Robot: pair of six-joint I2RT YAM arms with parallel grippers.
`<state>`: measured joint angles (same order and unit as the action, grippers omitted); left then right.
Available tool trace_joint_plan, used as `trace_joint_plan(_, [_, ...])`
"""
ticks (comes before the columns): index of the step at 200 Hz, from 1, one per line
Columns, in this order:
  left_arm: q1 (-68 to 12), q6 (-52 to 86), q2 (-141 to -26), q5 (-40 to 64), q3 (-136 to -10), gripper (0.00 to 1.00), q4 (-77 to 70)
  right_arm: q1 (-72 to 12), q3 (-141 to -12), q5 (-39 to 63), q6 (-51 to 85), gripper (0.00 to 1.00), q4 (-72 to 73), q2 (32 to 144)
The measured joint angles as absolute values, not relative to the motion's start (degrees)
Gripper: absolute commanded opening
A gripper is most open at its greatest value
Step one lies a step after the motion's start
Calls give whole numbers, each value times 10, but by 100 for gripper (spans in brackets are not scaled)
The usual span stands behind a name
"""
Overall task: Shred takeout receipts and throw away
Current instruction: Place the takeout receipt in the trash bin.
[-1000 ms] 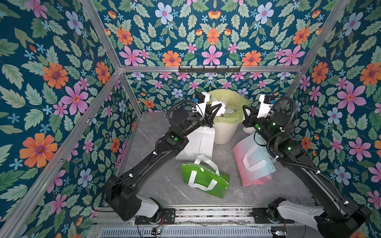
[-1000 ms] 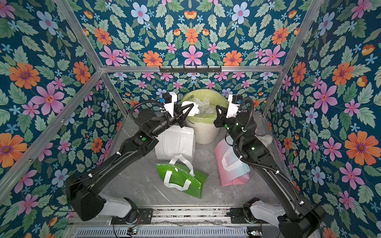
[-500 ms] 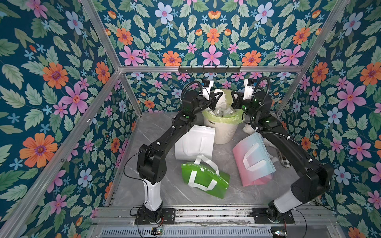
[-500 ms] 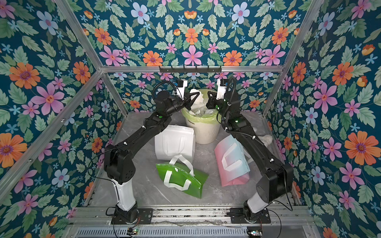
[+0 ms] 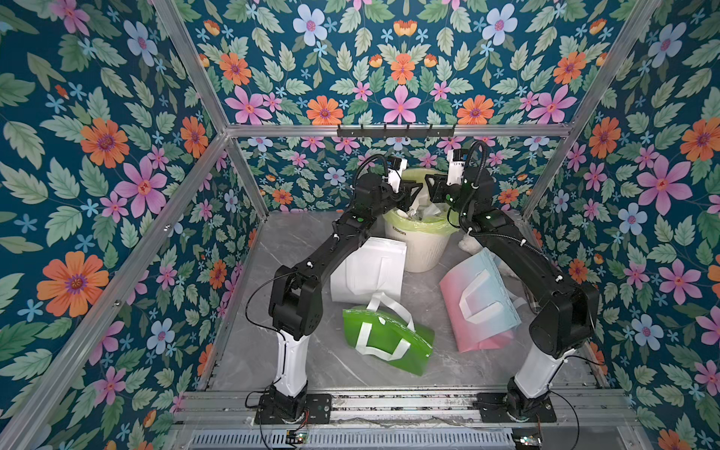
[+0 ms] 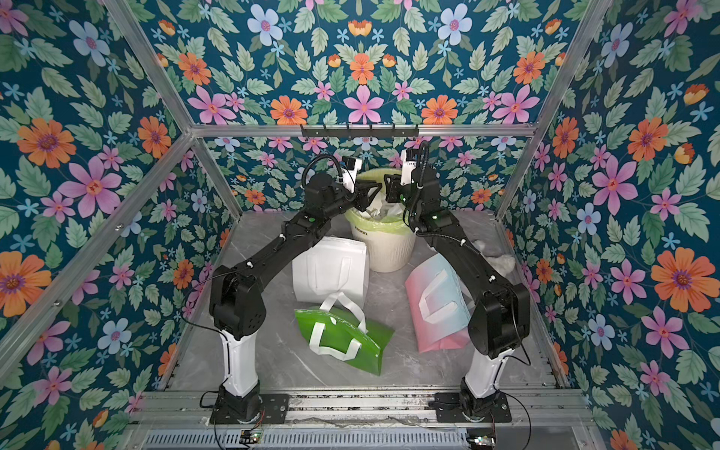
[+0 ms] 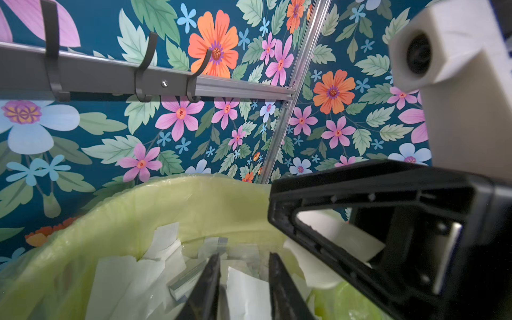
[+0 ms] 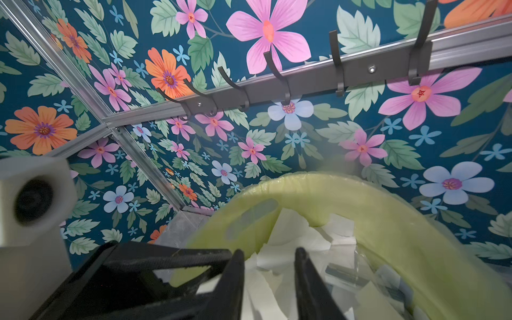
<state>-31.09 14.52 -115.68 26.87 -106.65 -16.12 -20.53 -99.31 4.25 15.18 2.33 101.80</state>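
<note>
Two robot arms stand here: the left arm (image 5: 335,249) and the right arm (image 5: 518,253). Three bags lie on the surface (image 5: 296,241): one white bag (image 5: 368,269), one green bag (image 5: 385,339) and one pink-and-blue bag (image 5: 481,304). One bin (image 5: 424,249) has one green liner (image 8: 388,210) and holds torn receipt pieces (image 8: 291,232), too jumbled to count. One rail (image 5: 395,131) carries six hooks (image 8: 277,74).

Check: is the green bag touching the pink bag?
Apart. In both top views a strip of bare grey tabletop separates the green bag from the pink bag.
</note>
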Motion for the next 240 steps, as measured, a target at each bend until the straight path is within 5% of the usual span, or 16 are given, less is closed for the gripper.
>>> trace_joint_plan(51, [-310, 147, -1154, 250, -1070, 46, -159, -204, -1008, 41, 164, 55, 11, 1026])
trace_joint_plan(88, [-309, 162, -1169, 241, -1096, 30, -163, -200, -1015, 43, 179, 54, 10, 1035])
trace_joint_plan(133, [-309, 178, -1194, 241, -1118, 5, -159, -195, -1015, 61, 215, 18, 2, 1047])
trace_joint_plan(148, [-309, 179, -1197, 235, -1126, 13, -159, -190, -1015, 82, 238, 20, 2, 1051])
trace_joint_plan(164, [-307, 179, -1202, 224, -1141, 29, -157, -186, -1015, 96, 260, 34, 2, 1055])
trace_joint_plan(240, [-304, 172, -1172, 190, -1144, 36, -128, -185, -1015, 144, 289, 40, -2, 1051])
